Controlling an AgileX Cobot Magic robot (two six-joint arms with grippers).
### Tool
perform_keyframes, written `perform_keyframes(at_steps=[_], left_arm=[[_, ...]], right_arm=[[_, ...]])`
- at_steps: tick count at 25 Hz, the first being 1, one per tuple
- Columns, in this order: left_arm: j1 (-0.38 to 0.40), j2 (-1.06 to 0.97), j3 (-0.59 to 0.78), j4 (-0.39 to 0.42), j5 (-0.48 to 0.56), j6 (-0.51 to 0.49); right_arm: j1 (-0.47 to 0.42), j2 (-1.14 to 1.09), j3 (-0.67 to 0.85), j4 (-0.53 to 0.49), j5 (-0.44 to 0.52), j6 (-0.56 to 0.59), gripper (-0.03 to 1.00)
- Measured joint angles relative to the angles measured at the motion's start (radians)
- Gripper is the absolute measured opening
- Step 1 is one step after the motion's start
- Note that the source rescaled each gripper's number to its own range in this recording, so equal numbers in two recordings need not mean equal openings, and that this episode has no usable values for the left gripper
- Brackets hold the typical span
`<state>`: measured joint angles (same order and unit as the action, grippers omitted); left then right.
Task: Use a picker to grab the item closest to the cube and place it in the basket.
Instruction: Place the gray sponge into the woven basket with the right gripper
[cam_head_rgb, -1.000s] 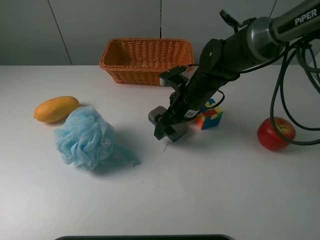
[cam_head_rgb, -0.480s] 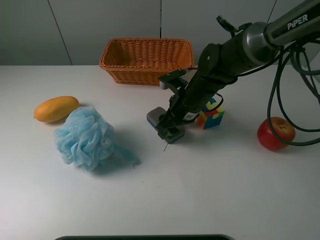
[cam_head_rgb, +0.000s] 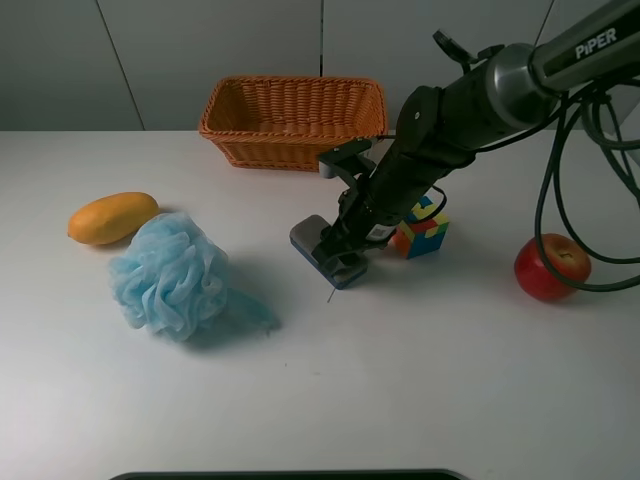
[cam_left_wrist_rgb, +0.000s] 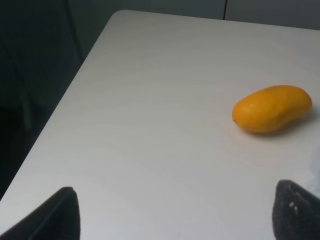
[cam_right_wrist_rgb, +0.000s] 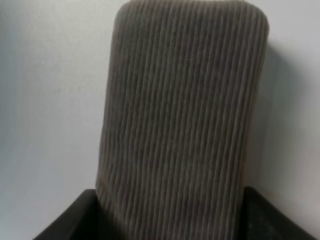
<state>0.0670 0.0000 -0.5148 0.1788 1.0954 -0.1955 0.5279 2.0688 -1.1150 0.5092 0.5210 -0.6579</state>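
- Grey ribbed felt fills the right wrist view: the top of the item (cam_right_wrist_rgb: 182, 115), running lengthwise away from the camera. The black fingers (cam_right_wrist_rgb: 75, 220) of the picker (cam_right_wrist_rgb: 170, 215) sit against its two long sides at the near end.
- The jaws are closed only to the width of the item and hold it between them. Bare white table shows on either side of the felt.
- That close view shows none of the item's blue base.
- From the high camera, the picker (cam_head_rgb: 340, 256) points down and to the left over the item (cam_head_rgb: 308, 234), whose left end sticks out past the fingers. Whether it rests on the table (cam_head_rgb: 400, 380) or hangs just clear of it cannot be told.
- The cube (cam_head_rgb: 420, 232) stands just to the right of the item, partly behind the dark arm (cam_head_rgb: 470, 100).
- The basket (cam_head_rgb: 290, 145) sits at the back of the table, well apart from the item.
- Further out are a red apple (cam_head_rgb: 552, 267) at the right, a light-blue bath pouf (cam_head_rgb: 170, 275) at the left and a mango (cam_head_rgb: 112, 217) just beyond its upper left.
- Only the left wrist view shows the left gripper (cam_left_wrist_rgb: 175, 200). Its two dark tips are spread wide with nothing between them, over bare table, with the mango (cam_left_wrist_rgb: 272, 108) beyond.
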Motion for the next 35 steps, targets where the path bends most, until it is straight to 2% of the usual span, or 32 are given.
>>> perform_keyframes(at_steps=[7,12,15,20,27,35], left_arm=[[0.000,0.000,0.000,0.000,0.000,0.000],[0.000,0.000,0.000,0.000,0.000,0.000],[0.000,0.000,0.000,0.000,0.000,0.000],[0.000,0.000,0.000,0.000,0.000,0.000],[0.000,0.000,0.000,0.000,0.000,0.000],[0.000,0.000,0.000,0.000,0.000,0.000]], right_arm=[[0.000,-0.148,-0.083,-0.027,0.030,0.000,0.01],[0.000,-0.220,-0.251,-0.081,0.033,0.000,0.01],[0.000,-0.211,-0.365,-0.130,0.002,0.000,0.01],[-0.002,-0.066,-0.603,-0.182,-0.023,-0.022,0.01],[-0.016,0.269,-0.951,-0.185,-0.008,-0.038,0.01],[-0.018,0.392,-1.001,-0.155,0.016,-0.042,0.01]])
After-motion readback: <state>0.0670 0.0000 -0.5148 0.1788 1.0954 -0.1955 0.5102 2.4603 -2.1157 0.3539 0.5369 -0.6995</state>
